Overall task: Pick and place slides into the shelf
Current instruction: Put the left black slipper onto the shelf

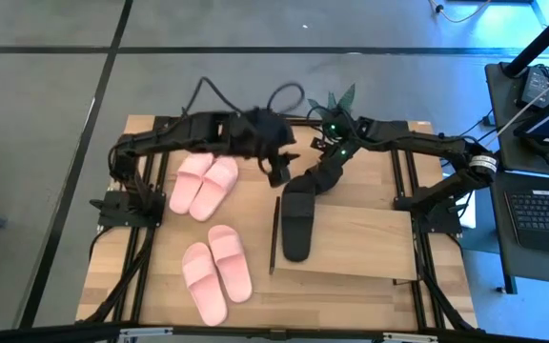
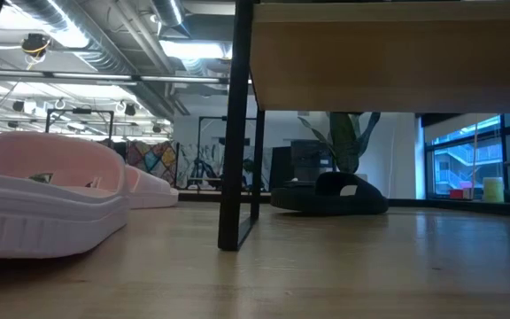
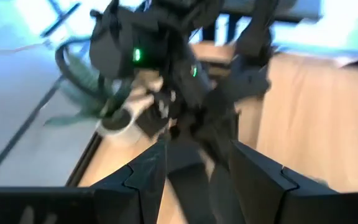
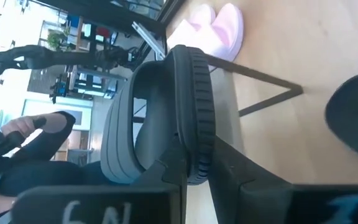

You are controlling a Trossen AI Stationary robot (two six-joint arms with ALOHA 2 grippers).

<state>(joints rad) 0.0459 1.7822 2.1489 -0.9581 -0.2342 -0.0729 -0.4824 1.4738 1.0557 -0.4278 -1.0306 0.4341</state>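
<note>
From above, the right end effector pinches a black foam slide sandal over the back of the wooden table. The other black foam slide lies on the table behind the low light-wood shelf. Two pale pink foam pairs lie on the table at the left. The left end effector hangs nearby with its fingers spread.

From table height, a pink slide sits close, and a black slide lies beyond the shelf's dark leg.

The right wrist view shows the black slide squeezed between the fingers.
</note>
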